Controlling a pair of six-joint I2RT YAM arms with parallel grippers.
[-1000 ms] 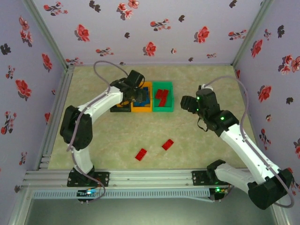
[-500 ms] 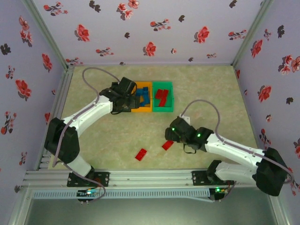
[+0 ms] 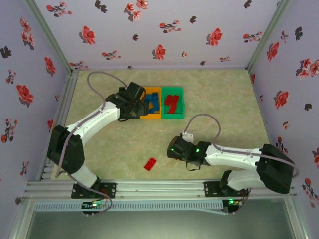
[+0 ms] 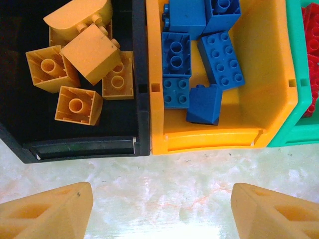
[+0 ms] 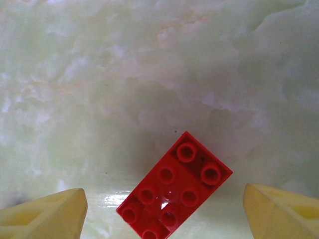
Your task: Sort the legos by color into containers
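Straddling red lego (image 5: 174,191), bottom cropped: right gripper (image 5: 163,213) spread, empty; left gripper (image 4: 162,211) likewise.

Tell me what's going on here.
Two arms are sorting lego bricks by colour. Yellow bricks lie in the black bin, blue ones in the orange bin, red ones in the green bin. The left arm hovers in front of the black and orange bins, jaws open and empty. The right arm is low over a red brick on the table, jaws open either side of it, not yet gripping. Another red brick lies loose nearby.
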